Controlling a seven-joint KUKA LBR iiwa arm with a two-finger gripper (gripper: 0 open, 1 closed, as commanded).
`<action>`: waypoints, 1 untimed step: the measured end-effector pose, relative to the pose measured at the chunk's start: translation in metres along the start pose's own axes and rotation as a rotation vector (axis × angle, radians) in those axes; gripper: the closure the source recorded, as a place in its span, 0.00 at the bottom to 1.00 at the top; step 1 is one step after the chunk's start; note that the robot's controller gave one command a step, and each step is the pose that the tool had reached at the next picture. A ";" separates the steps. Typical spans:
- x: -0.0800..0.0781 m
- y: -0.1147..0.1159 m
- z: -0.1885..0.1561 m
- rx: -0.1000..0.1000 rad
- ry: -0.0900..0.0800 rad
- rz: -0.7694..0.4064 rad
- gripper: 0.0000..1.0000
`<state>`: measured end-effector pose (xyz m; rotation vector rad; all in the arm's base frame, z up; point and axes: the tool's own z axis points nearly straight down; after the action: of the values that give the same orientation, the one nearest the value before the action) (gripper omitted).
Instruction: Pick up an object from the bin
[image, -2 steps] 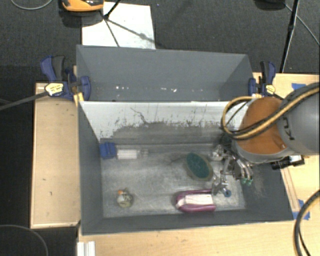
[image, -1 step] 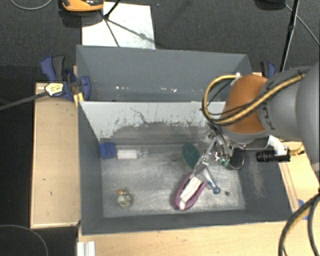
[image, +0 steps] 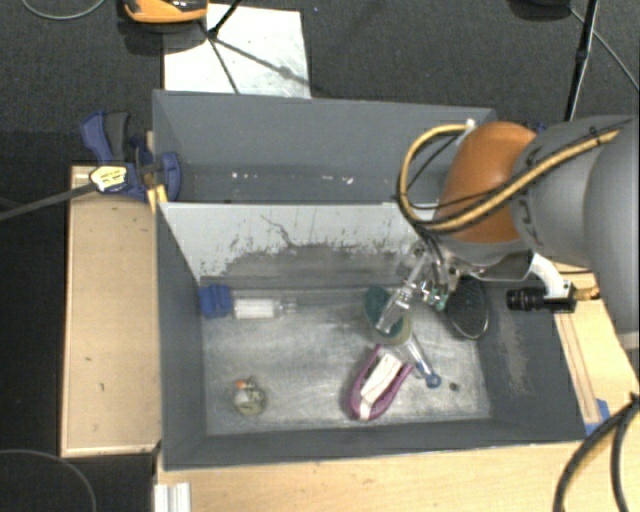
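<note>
Since the nearest things lie close together, the risk begins at the front. A purple-and-white pouch lies at 4 o'clock on the bin floor, with a thin blue-tipped stick just beside it and a speckled ball alone at 8. Farther back, at 2 o'clock, the jaws hang over a small clear piece just beside a teal lump (open or closed, I cannot tell). A grip there could catch both, or knock the clear piece aside. At 10 o'clock, well apart, lies a blue-capped tube.
</note>
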<state>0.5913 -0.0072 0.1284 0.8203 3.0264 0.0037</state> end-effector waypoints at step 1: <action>0.010 0.017 0.046 0.001 0.001 0.075 0.00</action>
<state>0.5916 0.0124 0.0821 0.9331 2.9947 0.0025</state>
